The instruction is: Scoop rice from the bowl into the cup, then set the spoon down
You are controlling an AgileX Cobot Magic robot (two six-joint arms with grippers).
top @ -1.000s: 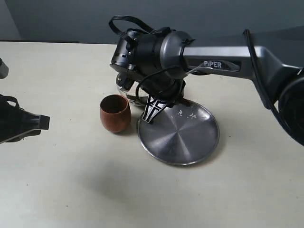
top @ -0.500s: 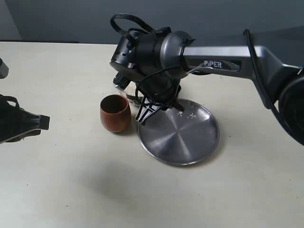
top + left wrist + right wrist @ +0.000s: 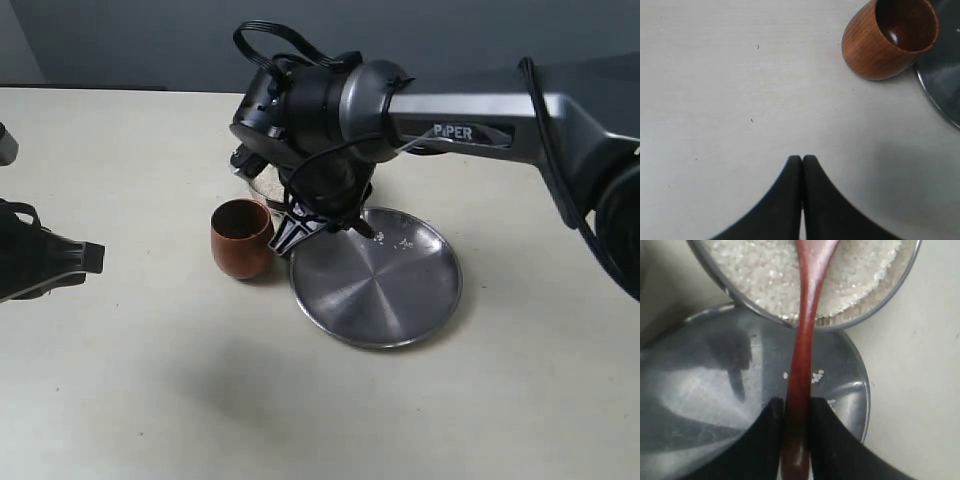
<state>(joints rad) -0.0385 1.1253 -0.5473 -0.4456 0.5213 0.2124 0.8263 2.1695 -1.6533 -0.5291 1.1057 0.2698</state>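
Note:
In the right wrist view my right gripper (image 3: 796, 407) is shut on the handle of the dark wooden spoon (image 3: 802, 350). The spoon's scoop lies in the white rice (image 3: 755, 270) inside the steel bowl (image 3: 840, 326). In the exterior view the right gripper (image 3: 298, 228) hangs between the bowl and the plate, and the arm hides most of the bowl. The reddish-brown wooden cup (image 3: 242, 238) stands upright just left of it and looks empty (image 3: 890, 37). My left gripper (image 3: 802, 159) is shut on nothing, held high over the table well left of the cup.
A wide flat steel plate (image 3: 400, 290) lies right of the cup, touching the bowl's side, with a few stray grains (image 3: 816, 375) on it. The left arm (image 3: 40, 258) rests at the table's left edge. The right arm spans the table's upper right.
The right gripper with the spoon has shifted left, from over the plate's rim toward the bowl and cup. The left arm has not moved.

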